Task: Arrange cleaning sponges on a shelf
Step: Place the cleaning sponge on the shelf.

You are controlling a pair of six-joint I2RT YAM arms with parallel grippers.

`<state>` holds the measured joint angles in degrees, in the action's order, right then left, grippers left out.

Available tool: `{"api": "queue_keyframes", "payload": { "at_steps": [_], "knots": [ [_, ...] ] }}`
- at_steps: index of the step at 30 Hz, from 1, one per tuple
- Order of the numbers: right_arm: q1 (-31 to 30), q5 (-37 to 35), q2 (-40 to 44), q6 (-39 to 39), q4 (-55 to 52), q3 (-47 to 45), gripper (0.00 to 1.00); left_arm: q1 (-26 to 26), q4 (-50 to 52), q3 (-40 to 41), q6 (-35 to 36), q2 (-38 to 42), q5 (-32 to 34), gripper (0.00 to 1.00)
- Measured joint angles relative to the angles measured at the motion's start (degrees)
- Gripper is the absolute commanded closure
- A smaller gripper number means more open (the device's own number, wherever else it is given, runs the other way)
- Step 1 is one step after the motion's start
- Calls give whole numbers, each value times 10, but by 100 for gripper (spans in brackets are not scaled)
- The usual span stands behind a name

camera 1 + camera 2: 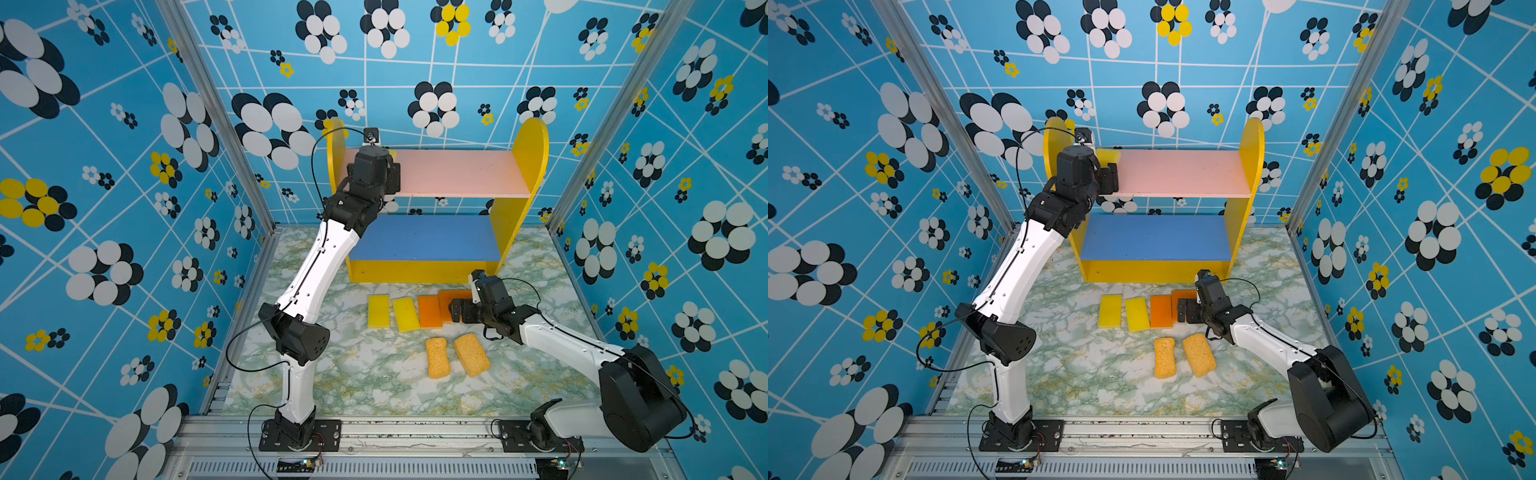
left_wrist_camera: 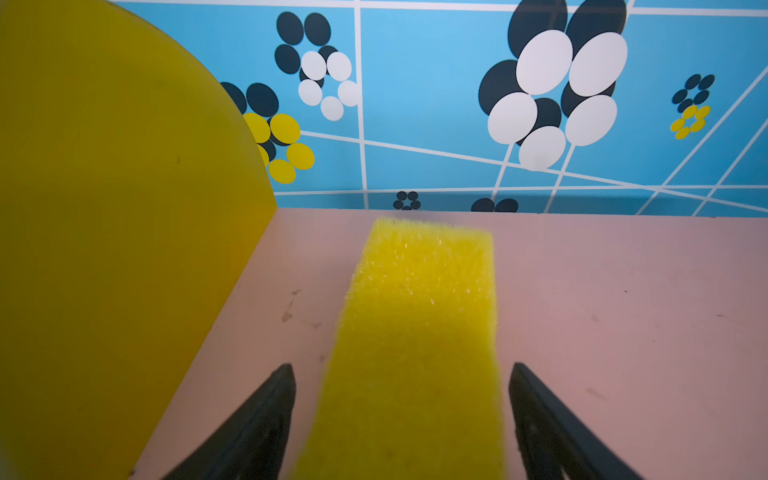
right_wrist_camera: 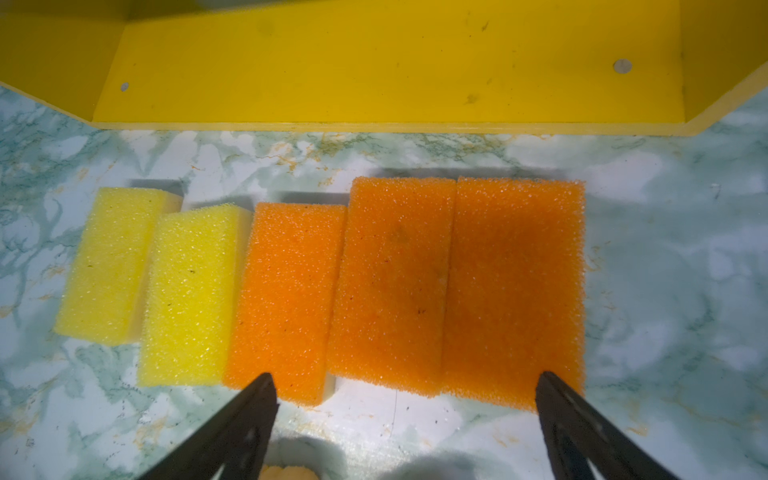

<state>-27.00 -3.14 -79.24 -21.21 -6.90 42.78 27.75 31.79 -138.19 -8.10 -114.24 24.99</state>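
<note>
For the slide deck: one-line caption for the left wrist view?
Left claw open around a yellow sponge lying on the shelf's pink upper board.

a green-veined marble tabletop [image 1: 374,386] sits inside blue walls [image 1: 104,166] printed with black, white and yellow flowers

Yellow sponge [image 2: 415,332] on pink board [image 2: 623,311]; walls [image 1: 104,166] blue w/ flower print.

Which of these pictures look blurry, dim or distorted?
Left wrist view: the flat yellow sponge on the pink upper shelf board smears soft near the lens. Right wrist view: dim, shadow over the flat orange sponges, with bright glare on the marble tabletop. Both top views: sharp, evenly lit, wide-angle bending at the edges.
</note>
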Motion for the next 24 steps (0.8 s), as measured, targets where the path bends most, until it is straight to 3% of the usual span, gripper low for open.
{"api": "queue_keyframes", "payload": {
  "at_steps": [10,15,24],
  "knots": [
    [0,0,0,0,0,0,1,0,4,0,0,0,2,16],
    [0,0,0,0,0,0,1,2,3,0,3,0,1,6],
    [0,-5,0,0,0,0,1,23,-29,58,25,49,-3,1]
  ]
}}
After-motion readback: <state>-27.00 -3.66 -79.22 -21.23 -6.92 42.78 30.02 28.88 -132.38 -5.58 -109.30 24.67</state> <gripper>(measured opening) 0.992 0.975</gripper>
